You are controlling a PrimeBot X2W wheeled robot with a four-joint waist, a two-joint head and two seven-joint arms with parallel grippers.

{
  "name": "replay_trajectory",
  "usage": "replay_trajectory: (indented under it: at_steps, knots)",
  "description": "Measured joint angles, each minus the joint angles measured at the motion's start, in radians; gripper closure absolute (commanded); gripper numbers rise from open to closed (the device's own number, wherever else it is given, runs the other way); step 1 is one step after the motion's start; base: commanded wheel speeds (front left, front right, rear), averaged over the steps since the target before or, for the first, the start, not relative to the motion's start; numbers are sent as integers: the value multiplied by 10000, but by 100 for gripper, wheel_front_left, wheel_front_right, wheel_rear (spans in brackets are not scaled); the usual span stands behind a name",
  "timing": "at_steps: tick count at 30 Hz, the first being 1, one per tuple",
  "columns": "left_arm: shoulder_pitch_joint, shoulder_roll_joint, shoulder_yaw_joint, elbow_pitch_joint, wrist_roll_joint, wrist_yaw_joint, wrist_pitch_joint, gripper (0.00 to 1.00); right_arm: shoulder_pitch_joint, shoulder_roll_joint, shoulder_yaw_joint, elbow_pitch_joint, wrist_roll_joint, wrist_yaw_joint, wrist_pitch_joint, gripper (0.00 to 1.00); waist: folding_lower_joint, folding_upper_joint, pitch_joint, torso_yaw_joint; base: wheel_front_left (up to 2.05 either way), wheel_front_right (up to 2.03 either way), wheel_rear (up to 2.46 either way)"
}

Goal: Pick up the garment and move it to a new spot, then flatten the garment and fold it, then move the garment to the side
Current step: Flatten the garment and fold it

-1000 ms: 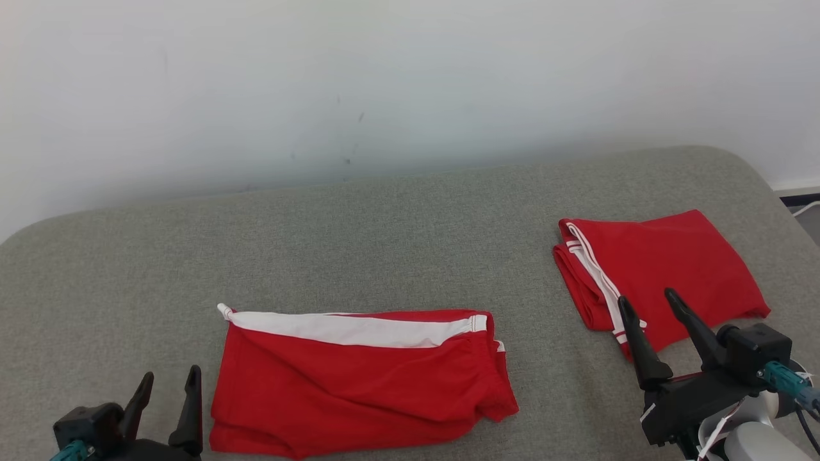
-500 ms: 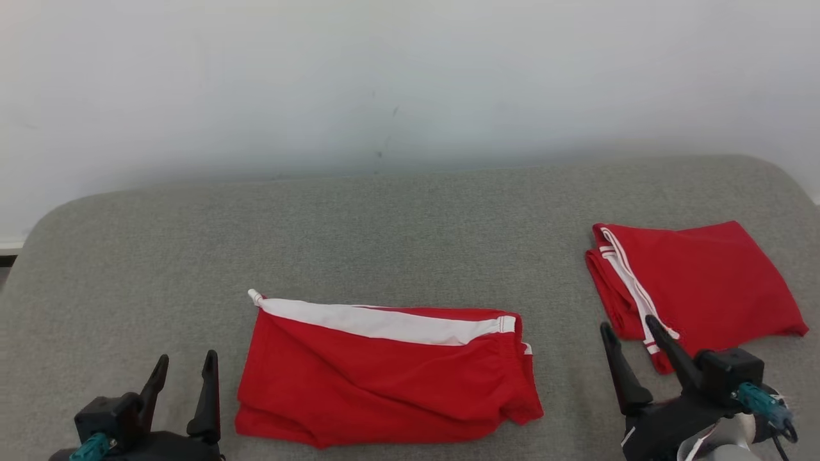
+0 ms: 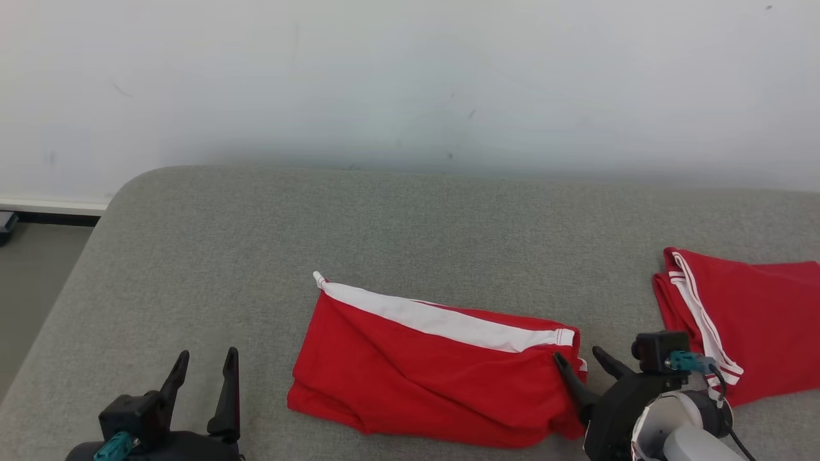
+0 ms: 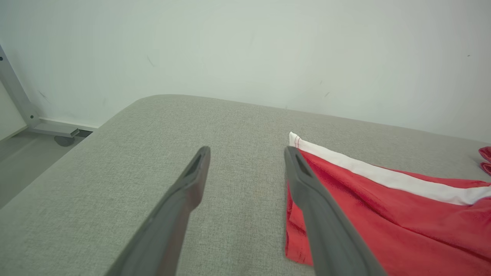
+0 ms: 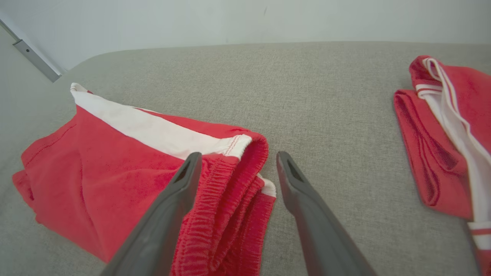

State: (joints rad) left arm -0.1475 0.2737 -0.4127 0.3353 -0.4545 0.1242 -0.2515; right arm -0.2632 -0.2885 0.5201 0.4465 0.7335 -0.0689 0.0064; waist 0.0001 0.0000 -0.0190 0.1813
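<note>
Showing both claws spread wide and empty over a grey upholstered surface (image 3: 256,243). The right gripper (image 3: 576,353) stands at the right-hand end of the folded red shorts (image 3: 435,378), which reach away to its left. In the right wrist view, the right gripper (image 5: 239,155) straddles the gathered elastic waistband end (image 5: 234,180): one finger lies over the red cloth, the other over bare grey fabric just beside it. Whether either finger touches the cloth cannot be told. A second folded red garment (image 3: 756,320), edged in white stripes, lies apart to this claw's right.

One second earlier the right claw stood over that second garment; it has since crossed the gap to the shorts' end. The left gripper (image 3: 208,352) keeps its place to the left of the shorts, apart from them, with jaws as wide as before. In the left wrist view, the white-banded corner (image 4: 295,138) shows just beyond its right fingertip.

The shorts themselves lie as they did, folded, with the white band (image 3: 442,320) along the far edge. Their drift rightward in the head view is the camera's turn. That turn has also brought the surface's rounded left corner and a strip of floor (image 3: 38,275) into view below the white wall (image 3: 410,77).
</note>
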Motion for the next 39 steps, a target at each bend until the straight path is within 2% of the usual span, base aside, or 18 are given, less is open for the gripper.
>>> replay_trajectory:
  at_steps: [6,10,20,33,35,36,37,38,39]
  knots:
    - [39,2,136,-13,42,0,0,0,-514,142,366,713,117,-29,1476,0,0,1,-60,256,0,0,0]
    - [269,-25,194,-58,71,0,0,0,-594,102,621,1035,38,-173,2336,0,0,0,-26,244,0,0,0]
    - [407,-84,445,-199,123,0,0,0,-775,27,709,930,-56,-370,3348,0,0,0,137,100,0,0,0]
    - [350,-259,456,-224,157,0,0,0,-802,17,608,792,194,-456,4489,0,0,0,448,51,0,0,0]
    - [347,-265,456,-196,157,-2,0,0,-834,17,577,830,280,-462,4614,10,-1,0,470,72,0,0,0]
    - [342,-267,454,-194,157,-8,0,0,-834,13,556,823,290,-468,4621,51,-1,-1,487,86,0,0,0]
    - [327,-276,454,-190,157,-12,0,0,-834,12,531,809,349,-468,4669,61,-1,0,510,103,0,0,0]
    - [299,-295,454,-182,157,-10,0,0,-836,2,527,796,422,-468,4727,77,-1,0,534,124,0,0,0]
    - [267,-313,458,-159,157,-10,0,0,-861,4,529,796,451,-468,4788,100,0,0,554,144,0,0,0]
